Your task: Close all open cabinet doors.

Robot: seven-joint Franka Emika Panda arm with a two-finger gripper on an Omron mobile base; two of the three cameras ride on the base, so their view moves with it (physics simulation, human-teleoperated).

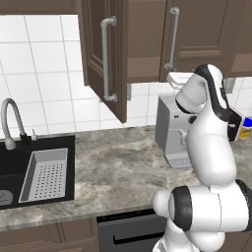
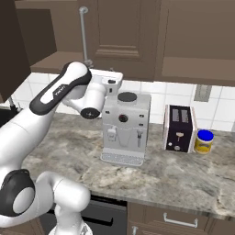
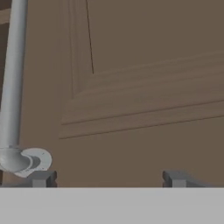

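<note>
One cabinet door (image 1: 106,54) ajar; rigid, hinged, swings easily; push panel beside handle (image 1: 106,59); gripper (image 3: 107,178) spread wide, empty.

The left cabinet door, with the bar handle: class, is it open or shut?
Open: the left cabinet door swings out from the wall over the counter.

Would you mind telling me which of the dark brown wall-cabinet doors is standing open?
The dark brown wooden door above the counter beside the sink is open: it swings out from the cabinet, its edge facing us. The door right of it, above the coffee machine, sits flush.
</note>
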